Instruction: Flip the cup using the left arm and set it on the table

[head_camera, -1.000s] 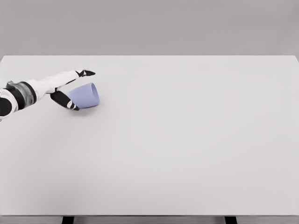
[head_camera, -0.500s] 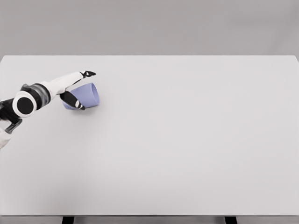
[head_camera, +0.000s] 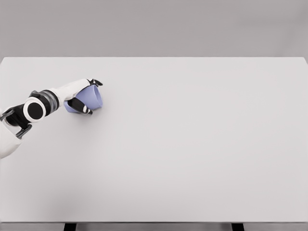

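One hand works: my left hand [head_camera: 83, 96] has closed its fingers [head_camera: 86, 110] round the lilac cup [head_camera: 90, 98], which half a second ago lay loose between them (grasp looks secured, flip pending). Cup lies sideways at the table's [head_camera: 192, 144] far left; contents not visible.

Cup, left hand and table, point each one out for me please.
cup [head_camera: 94, 97], head view, on its lavender side wall.
left hand [head_camera: 81, 94], head view, middle of the hand.
table [head_camera: 192, 144], head view, bare top.
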You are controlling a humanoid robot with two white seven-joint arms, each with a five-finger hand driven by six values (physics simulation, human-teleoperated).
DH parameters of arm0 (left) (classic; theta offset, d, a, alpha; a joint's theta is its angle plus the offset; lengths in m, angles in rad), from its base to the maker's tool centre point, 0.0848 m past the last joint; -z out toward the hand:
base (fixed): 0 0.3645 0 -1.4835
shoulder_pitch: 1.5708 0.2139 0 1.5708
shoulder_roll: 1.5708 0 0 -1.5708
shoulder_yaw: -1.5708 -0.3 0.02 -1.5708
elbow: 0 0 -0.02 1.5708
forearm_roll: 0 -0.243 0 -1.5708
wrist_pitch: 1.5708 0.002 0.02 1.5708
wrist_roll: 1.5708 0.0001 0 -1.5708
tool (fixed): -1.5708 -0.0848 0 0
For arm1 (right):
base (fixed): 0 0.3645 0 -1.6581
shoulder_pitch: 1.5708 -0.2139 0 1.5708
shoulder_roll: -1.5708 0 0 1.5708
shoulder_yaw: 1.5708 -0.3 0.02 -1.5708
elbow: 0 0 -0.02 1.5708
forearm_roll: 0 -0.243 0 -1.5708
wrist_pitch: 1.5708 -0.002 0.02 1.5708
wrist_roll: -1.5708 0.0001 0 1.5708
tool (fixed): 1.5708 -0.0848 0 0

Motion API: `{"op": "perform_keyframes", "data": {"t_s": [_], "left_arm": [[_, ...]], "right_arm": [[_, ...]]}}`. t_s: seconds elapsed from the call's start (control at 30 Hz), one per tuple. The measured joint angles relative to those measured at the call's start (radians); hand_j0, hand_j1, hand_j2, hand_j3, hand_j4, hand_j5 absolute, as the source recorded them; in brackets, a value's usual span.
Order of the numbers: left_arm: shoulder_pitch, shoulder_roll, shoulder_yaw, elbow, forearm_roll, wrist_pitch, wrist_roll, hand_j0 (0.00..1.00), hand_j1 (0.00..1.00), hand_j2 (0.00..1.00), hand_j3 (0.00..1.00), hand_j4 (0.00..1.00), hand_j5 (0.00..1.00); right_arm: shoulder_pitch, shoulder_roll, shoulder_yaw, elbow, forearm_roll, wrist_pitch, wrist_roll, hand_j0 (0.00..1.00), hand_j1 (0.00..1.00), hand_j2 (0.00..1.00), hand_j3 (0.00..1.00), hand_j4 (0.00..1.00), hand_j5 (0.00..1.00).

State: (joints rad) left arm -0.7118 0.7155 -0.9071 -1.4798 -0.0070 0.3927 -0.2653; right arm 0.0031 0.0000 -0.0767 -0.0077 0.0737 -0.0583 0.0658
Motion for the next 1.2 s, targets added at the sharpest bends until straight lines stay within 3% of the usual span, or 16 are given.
{"op": "perform_keyframes", "data": {"t_s": [0.1, 0.23, 0.33, 0.5, 0.67, 0.77, 0.9, 0.97, 1.03, 1.2], "left_arm": [[0.0, -0.001, -0.001, 0.001, 0.0, 0.0, 0.001, 0.63, 0.63, 0.63, 0.63, 0.63, 0.63], [-0.006, 0.002, 0.003, -0.001, 0.007, -0.006, 0.001, 0.63, 0.63, 0.63, 0.63, 0.63, 0.63], [-0.017, 0.02, 0.008, -0.003, 0.065, -0.021, -0.002, 0.64, 0.64, 0.64, 0.64, 0.64, 0.64], [-0.005, 0.121, 0.02, 0.005, 0.273, -0.229, -0.039, 0.66, 0.66, 0.66, 0.66, 0.66, 0.66], [-0.008, 0.156, 0.029, 0.153, 0.523, -0.598, -0.27, 0.67, 0.67, 0.67, 0.67, 0.67, 0.67], [-0.008, 0.088, 0.052, 0.285, 0.676, -0.756, -0.318, 0.68, 0.68, 0.68, 0.68, 0.68, 0.68], [-0.008, -0.057, 0.087, 0.417, 0.816, -0.819, -0.338, 0.69, 0.69, 0.69, 0.69, 0.69, 0.69], [0.001, -0.123, 0.095, 0.481, 0.841, -0.83, -0.342, 0.69, 0.69, 0.69, 0.69, 0.69, 0.69], [0.051, -0.176, 0.116, 0.516, 0.846, -0.838, -0.344, 0.69, 0.69, 0.69, 0.69, 0.69, 0.69], [0.075, -0.243, 0.144, 0.546, 0.851, -0.882, -0.345, 0.71, 0.71, 0.71, 0.71, 0.71, 0.71]], "right_arm": [[0.0, 0.0, 0.0, 0.0, 0.0, 0.0, 0.0, 1.0, 1.0, 1.0, 1.0, 1.0, 1.0], [0.0, 0.0, 0.0, 0.0, 0.0, 0.0, 0.0, 1.0, 1.0, 1.0, 1.0, 1.0, 1.0], [0.0, 0.0, 0.0, 0.0, 0.0, 0.0, 0.0, 1.0, 1.0, 1.0, 1.0, 1.0, 1.0], [0.0, 0.0, 0.0, 0.0, 0.0, 0.0, 0.0, 1.0, 1.0, 1.0, 1.0, 1.0, 1.0], [0.0, 0.0, 0.0, 0.0, 0.0, 0.0, 0.0, 1.0, 1.0, 1.0, 1.0, 1.0, 1.0], [0.0, 0.0, 0.0, 0.0, 0.0, 0.0, 0.0, 1.0, 1.0, 1.0, 1.0, 1.0, 1.0], [0.0, 0.0, 0.0, 0.0, 0.0, 0.0, 0.0, 1.0, 1.0, 1.0, 1.0, 1.0, 1.0], [0.0, 0.0, 0.0, 0.0, 0.0, 0.0, 0.0, 1.0, 1.0, 1.0, 1.0, 1.0, 1.0], [0.0, 0.0, 0.0, 0.0, 0.0, 0.0, 0.0, 1.0, 1.0, 1.0, 1.0, 1.0, 1.0], [0.0, 0.0, 0.0, 0.0, 0.0, 0.0, 0.0, 1.0, 1.0, 1.0, 1.0, 1.0, 1.0]]}}
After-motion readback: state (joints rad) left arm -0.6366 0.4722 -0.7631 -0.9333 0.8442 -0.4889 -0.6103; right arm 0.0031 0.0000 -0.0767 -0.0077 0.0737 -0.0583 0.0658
